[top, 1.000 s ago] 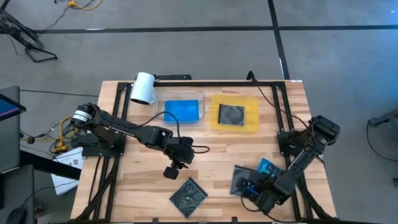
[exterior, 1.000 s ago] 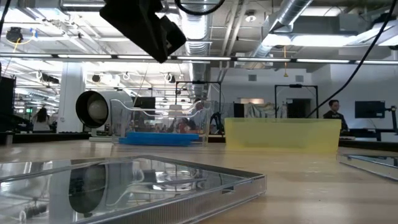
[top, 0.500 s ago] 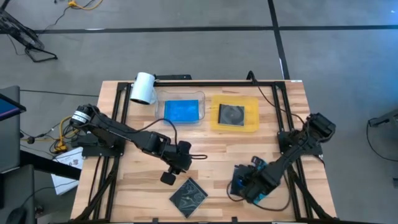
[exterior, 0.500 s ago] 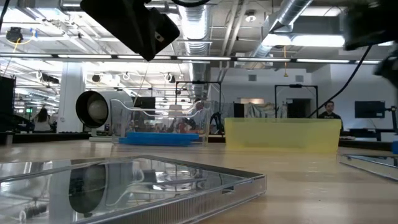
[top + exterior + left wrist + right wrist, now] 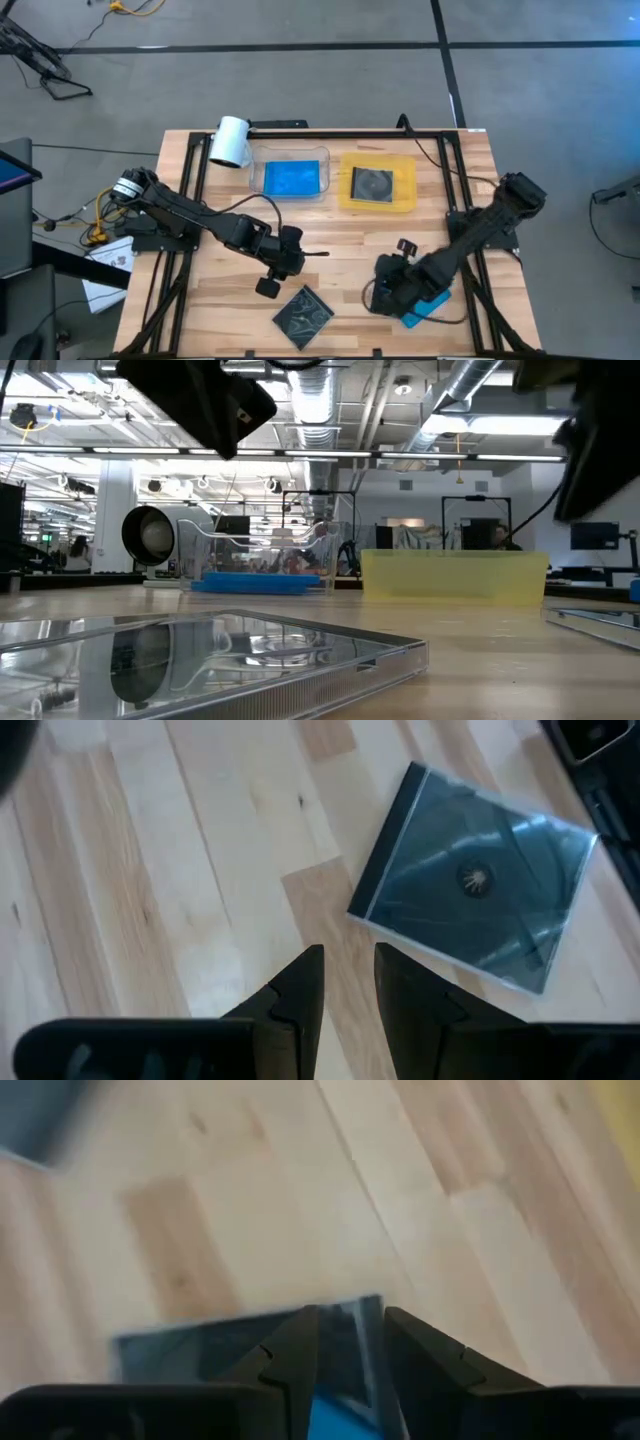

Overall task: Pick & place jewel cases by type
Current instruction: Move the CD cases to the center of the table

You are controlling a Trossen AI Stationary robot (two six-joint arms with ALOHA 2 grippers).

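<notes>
A grey-clear jewel case [image 5: 304,312] lies flat, turned diamond-wise, a corner toward the left gripper [image 5: 347,982], whose fingers stand slightly parted, empty. Right gripper's [image 5: 350,1342] grip: cannot tell.

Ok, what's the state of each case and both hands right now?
Left hand: slightly open, empty, beside the front grey case.
Front grey case: closed, flat on the table, untouched.
Right hand: at the front-right blue case, grip cannot be told.
Tray blue case: flat in the clear tray.
Tray grey case: flat in the yellow tray.
</notes>
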